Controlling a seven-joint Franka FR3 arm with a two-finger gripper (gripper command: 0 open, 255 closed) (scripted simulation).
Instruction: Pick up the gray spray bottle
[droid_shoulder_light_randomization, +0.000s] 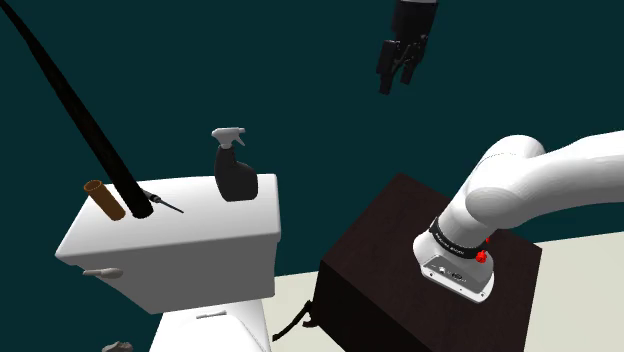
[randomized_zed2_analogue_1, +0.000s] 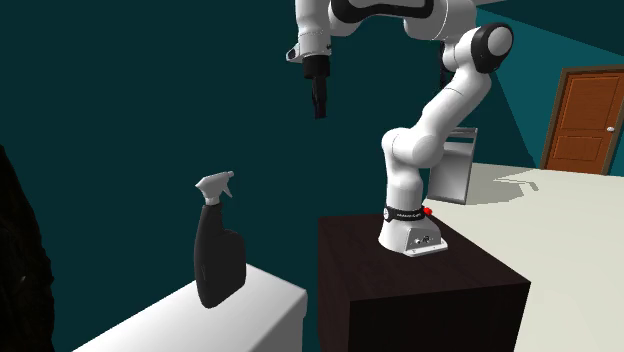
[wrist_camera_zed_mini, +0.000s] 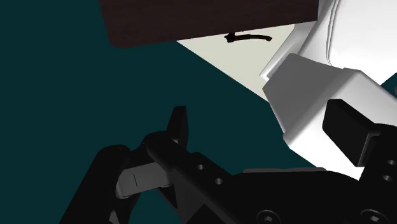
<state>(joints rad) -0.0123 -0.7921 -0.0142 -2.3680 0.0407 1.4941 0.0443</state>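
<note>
Showing a spray bottle (droid_shoulder_light_randomization: 233, 172) upright on the lid of a white toilet tank (droid_shoulder_light_randomization: 200, 240), left of centre in the shoulder view, near the lid's far right corner. Black in the body, pale grey at the trigger head.

Sharing that lid with a brown cardboard tube (droid_shoulder_light_randomization: 103, 200), tilted at the left end, and a thin pointed tool (droid_shoulder_light_randomization: 165, 204) lying between tube and bottle, apart from both. Crossed by a thick black pole (droid_shoulder_light_randomization: 80, 110) slanting from the upper left corner down to the lid just beside the tube.

Hanging at the upper middle of the shoulder view, well above and to the right of the bottle: the hand (droid_shoulder_light_randomization: 397, 84), fingers apart, nothing between them. Seen again at the top centre of the second exterior view (randomized_zed2_analogue_1: 319, 108), pointing down, with the bottle (randomized_zed2_analogue_1: 215, 250) well below at lower left on the white lid (randomized_zed2_analogue_1: 260, 310).

Bolted to a dark brown stand (droid_shoulder_light_randomization: 390, 240) at the lower right of the shoulder view: the white arm (droid_shoulder_light_randomization: 520, 185). Backed by a dark teal wall (droid_shoulder_light_randomization: 250, 60).

Including, at the right edge of the second exterior view, a brown door (randomized_zed2_analogue_1: 585, 118) above pale floor (randomized_zed2_analogue_1: 540, 185).

Looking past two black fingers (wrist_camera_zed_mini: 180, 127) in the wrist view toward the stand (wrist_camera_zed_mini: 210, 19), pale floor and teal wall.
</note>
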